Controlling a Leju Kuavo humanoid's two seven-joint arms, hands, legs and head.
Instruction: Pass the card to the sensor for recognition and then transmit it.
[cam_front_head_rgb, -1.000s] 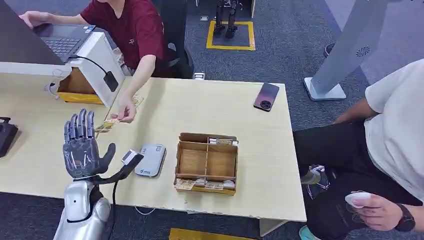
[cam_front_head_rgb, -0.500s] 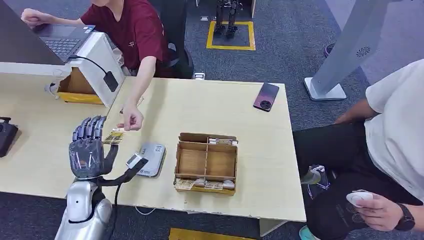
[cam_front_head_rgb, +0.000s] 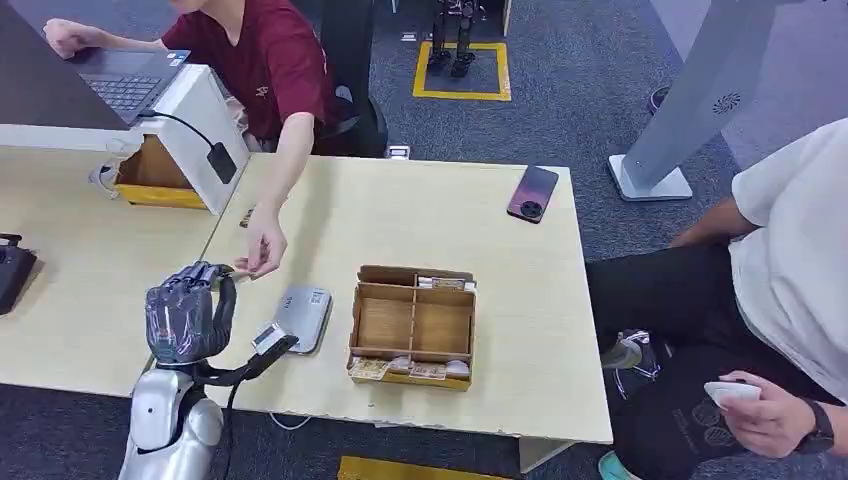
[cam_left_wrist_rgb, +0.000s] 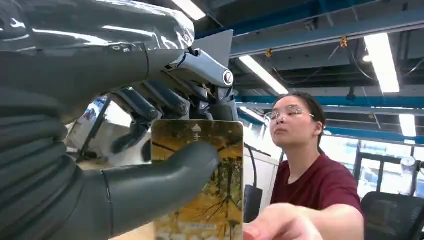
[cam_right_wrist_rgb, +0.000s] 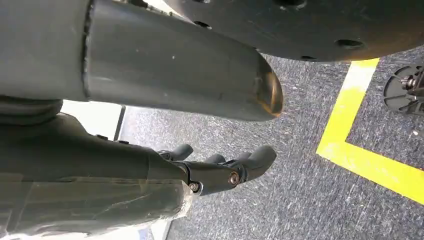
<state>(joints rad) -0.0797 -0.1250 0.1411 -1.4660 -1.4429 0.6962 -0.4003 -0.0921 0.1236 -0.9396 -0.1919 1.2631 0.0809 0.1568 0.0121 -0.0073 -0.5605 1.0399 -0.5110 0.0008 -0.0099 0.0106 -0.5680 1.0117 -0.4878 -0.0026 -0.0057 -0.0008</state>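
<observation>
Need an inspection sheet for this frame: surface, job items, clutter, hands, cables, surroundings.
Surface: light wooden table, joined to a second table on the left.
Job's things: card pinched between thumb and fingers of the left hand; a person's hand at its edge. Grey sensor flat on the table beside the left hand.
Clutter: cardboard divider box with cards along its near edge, dark phone, open brown box.
Hands: left hand holds the card; right hand hangs over carpet, fingers open, holding nothing.
Cables: black lead to an adapter; cable at the left wrist.
Surroundings: seated person in red at a laptop, second person on the right, yellow floor marking.
</observation>
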